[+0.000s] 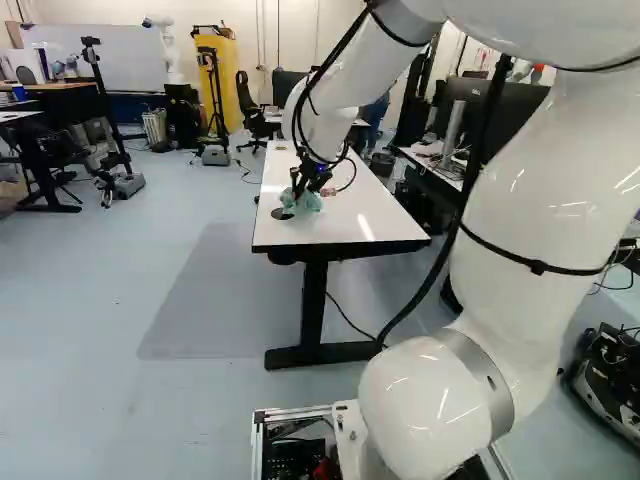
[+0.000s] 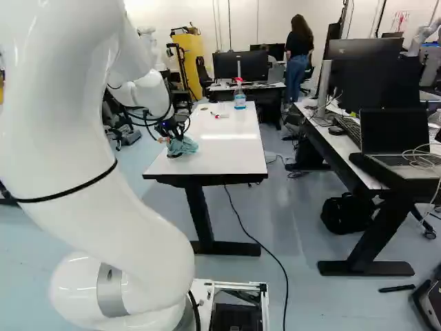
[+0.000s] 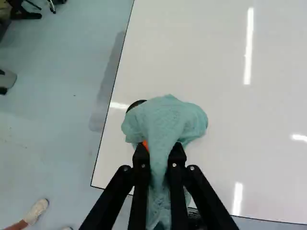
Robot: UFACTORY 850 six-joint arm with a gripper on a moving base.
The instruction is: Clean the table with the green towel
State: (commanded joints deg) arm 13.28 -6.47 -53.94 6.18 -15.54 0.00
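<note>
the gripper (image 1: 299,190) is grasping the green towel (image 3: 168,117) over the white table (image 2: 227,162); in right base view, spray bottle (image 2: 240,101) is at towel's two o'clock, yellow panel (image 2: 190,54) at twelve.

The green towel (image 3: 168,117) covers part of a black disc (image 3: 135,104) on the white table (image 3: 192,52), whose surface runs past the wrist view's edges. Both base views crop the white arm (image 1: 530,190) up top. A red-and-white item (image 2: 218,116) on the table is too small to identify.
</note>
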